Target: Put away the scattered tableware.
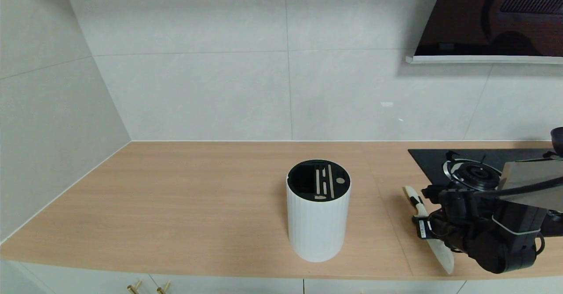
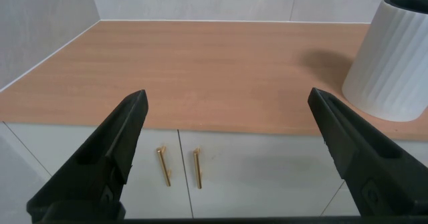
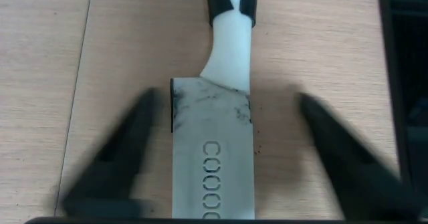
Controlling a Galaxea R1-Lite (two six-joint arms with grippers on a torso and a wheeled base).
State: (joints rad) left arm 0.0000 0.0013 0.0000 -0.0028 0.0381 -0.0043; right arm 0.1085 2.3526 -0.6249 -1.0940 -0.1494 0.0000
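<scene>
Found right gripper (image 3: 226, 110) over white knife (image 3: 212, 157) on the surface (image 1: 198, 197), fingers (image 3: 114, 164) apart astride its blade. Found left gripper (image 2: 227, 100) before the cabinet doors, fingers apart.

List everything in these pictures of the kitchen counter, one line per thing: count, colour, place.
knife: one, white blade, white-and-black handle, lying flat on the countertop beside the stove
holder: one, white ribbed body with black slotted top, upright mid-countertop
countertop: one, light wood, along the tiled wall
stove: one, black, at the countertop's right end
range hood: one, dark, on the wall above the stove
cabinet handles: two, gold, below the countertop
right gripper: one, black, open, over the knife, astride its blade
left gripper: one, black, open, before the cabinet doors
</scene>
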